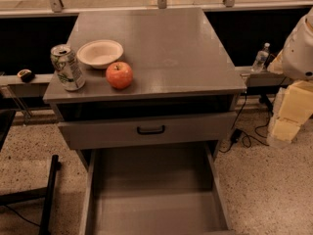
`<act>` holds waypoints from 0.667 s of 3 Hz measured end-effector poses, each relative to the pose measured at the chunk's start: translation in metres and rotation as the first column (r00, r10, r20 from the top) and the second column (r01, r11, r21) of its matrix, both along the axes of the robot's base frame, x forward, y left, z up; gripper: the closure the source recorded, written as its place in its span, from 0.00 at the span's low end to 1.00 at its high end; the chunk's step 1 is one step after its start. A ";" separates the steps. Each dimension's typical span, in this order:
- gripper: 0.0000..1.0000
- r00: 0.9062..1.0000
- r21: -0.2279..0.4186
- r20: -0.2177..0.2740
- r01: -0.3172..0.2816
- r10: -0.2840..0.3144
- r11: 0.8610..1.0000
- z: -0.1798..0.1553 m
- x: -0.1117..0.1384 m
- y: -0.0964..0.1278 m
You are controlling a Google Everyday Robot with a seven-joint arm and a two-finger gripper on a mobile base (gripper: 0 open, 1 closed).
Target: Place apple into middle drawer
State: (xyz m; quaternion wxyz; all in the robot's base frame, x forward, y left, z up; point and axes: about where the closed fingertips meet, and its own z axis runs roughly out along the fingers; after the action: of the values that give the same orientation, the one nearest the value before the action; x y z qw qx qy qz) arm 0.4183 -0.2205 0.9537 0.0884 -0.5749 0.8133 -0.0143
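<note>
The apple is red-orange with a yellowish patch. It rests on the grey cabinet top, near the front edge on the left side, just in front of the white bowl. The middle drawer is pulled out wide open at the bottom of the view, a long flat-bottomed grey tray with low side walls, and nothing lies in it. My gripper is in view. A white rounded part of the arm shows at the right edge, apart from the apple.
A green-and-white can stands left of the apple. A grey drawer front with a black handle sits above the open drawer, slightly out. A water bottle, my gripper's yellowish fingers and cables are on the right; a black frame stands left.
</note>
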 end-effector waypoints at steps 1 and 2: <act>0.00 1.000 0.000 0.000 0.000 0.000 1.000 0.000 0.000 0.000; 0.00 1.000 0.039 0.023 -0.016 0.015 0.999 -0.007 0.038 0.020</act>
State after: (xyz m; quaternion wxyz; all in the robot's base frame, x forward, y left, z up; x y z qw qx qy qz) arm 0.4564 -0.2002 0.9469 0.1090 -0.5793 0.8078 -0.0045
